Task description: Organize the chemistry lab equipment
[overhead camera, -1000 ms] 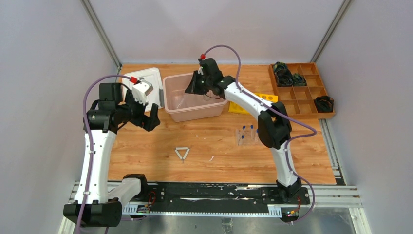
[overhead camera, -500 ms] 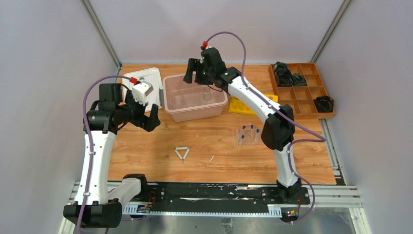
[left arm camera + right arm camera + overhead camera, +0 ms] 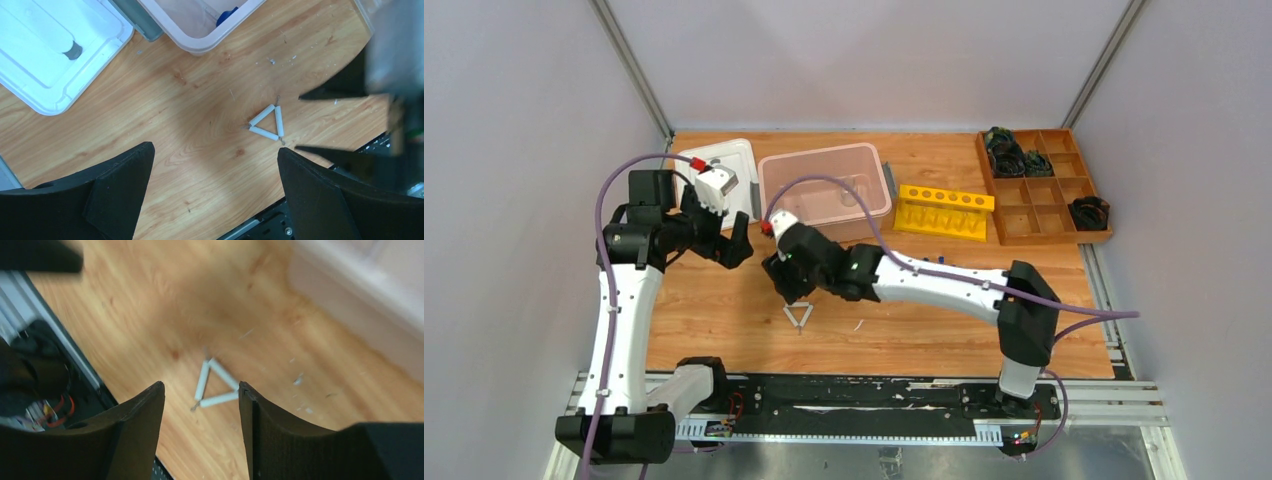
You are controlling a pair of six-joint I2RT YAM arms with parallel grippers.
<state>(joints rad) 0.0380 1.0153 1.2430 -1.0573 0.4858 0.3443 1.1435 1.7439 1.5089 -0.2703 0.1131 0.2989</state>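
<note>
Worktop shows a job partway done: pink bin at the back holds clear glassware; left hand hangs wide open, empty; right hand hovers, fingers apart, gripping nothing, above white triangle frame, loose on the wood, likely next
</note>
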